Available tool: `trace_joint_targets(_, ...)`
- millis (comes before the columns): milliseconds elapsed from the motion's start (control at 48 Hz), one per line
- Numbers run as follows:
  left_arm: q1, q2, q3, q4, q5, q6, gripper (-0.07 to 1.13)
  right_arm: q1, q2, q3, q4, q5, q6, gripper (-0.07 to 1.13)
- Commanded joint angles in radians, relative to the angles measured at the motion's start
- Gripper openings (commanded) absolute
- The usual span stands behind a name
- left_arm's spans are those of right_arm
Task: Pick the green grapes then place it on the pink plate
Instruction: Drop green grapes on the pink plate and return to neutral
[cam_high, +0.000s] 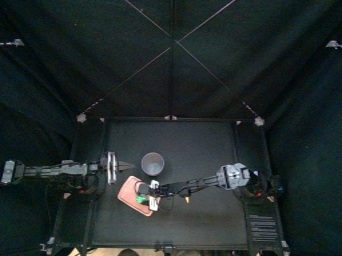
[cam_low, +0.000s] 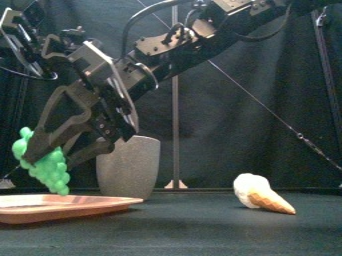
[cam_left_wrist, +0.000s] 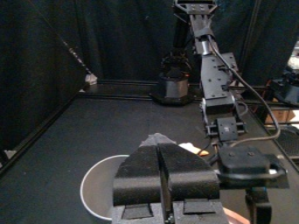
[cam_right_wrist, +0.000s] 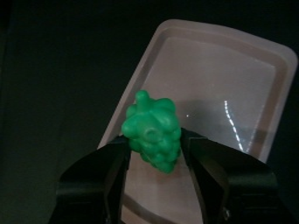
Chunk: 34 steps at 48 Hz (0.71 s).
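The green grapes (cam_low: 40, 162) hang a little above the pink plate (cam_low: 67, 205) at the table's front left. My right gripper (cam_low: 64, 148) is shut on them, its arm reaching across from the right. In the right wrist view the grapes (cam_right_wrist: 156, 131) sit between the two jaws with the plate (cam_right_wrist: 228, 83) right below. From above, the right gripper (cam_high: 148, 194) is over the plate (cam_high: 130, 186). My left gripper (cam_left_wrist: 165, 171) rests shut and empty at the left side of the table (cam_high: 110, 167), close to the grey cup.
A tall grey speckled cup (cam_low: 130, 166) stands just behind the plate, also seen from above (cam_high: 152, 161). A cream and orange cone-shaped toy (cam_low: 261, 193) lies on the table right of the cup.
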Motion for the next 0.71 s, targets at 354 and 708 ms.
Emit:
trace_joint_targets(354,0.002,0.002,-0.006,0.002,-0.006,0.0,0.12,-0.014,0.002,-0.078,-0.025,0.029,-0.002,0.93)
trace_joint_targets(708,0.002,0.002,-0.005,0.002,-0.002,0.002,0.12,-0.014,-0.17,-0.02,-0.064,0.044,-0.014,0.93)
